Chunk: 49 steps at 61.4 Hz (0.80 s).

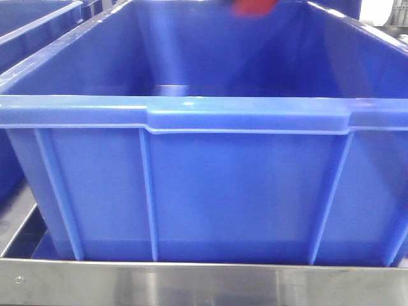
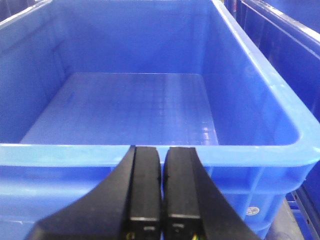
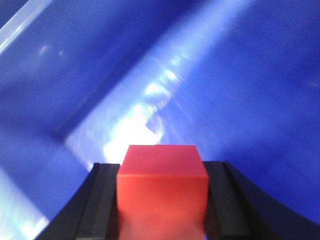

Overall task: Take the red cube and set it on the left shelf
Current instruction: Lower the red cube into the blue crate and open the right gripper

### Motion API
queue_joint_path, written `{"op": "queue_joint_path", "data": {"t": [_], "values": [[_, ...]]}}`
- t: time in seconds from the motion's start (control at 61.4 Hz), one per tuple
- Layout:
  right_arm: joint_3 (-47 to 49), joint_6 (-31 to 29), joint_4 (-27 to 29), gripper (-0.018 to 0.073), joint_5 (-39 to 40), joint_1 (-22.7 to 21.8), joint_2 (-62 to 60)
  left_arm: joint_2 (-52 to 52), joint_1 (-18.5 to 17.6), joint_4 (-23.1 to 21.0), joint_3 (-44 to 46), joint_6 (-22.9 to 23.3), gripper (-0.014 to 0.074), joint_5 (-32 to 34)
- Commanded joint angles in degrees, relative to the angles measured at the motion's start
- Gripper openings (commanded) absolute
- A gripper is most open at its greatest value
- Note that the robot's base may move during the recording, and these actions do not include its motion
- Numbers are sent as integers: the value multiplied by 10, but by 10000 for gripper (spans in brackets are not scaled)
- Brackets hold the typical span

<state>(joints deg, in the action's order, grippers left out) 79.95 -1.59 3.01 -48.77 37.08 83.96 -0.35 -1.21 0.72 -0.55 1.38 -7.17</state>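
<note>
The red cube sits between the black fingers of my right gripper, which is shut on it, over the inside of a blue bin. In the front view a blurred red patch shows at the top edge above the far side of the big blue bin; the right gripper itself is not visible there. My left gripper is shut and empty, its fingers pressed together just before the near rim of an empty blue bin. The left shelf does not show as such.
Another blue bin stands at the far left. A metal shelf edge runs along the front below the big bin.
</note>
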Motion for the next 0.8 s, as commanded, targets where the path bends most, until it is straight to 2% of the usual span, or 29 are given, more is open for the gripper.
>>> {"op": "queue_joint_path", "data": {"t": [0.0, 0.212, 0.782], "values": [[45, -6, -4, 205, 36, -1, 23, -8, -1, -4, -13, 0, 102, 49], [77, -6, -6, 205, 25, -1, 101, -8, -1, -4, -13, 0, 102, 49], [79, -6, -72, 205, -3, -1, 212, -8, -1, -4, -13, 0, 102, 49]]}}
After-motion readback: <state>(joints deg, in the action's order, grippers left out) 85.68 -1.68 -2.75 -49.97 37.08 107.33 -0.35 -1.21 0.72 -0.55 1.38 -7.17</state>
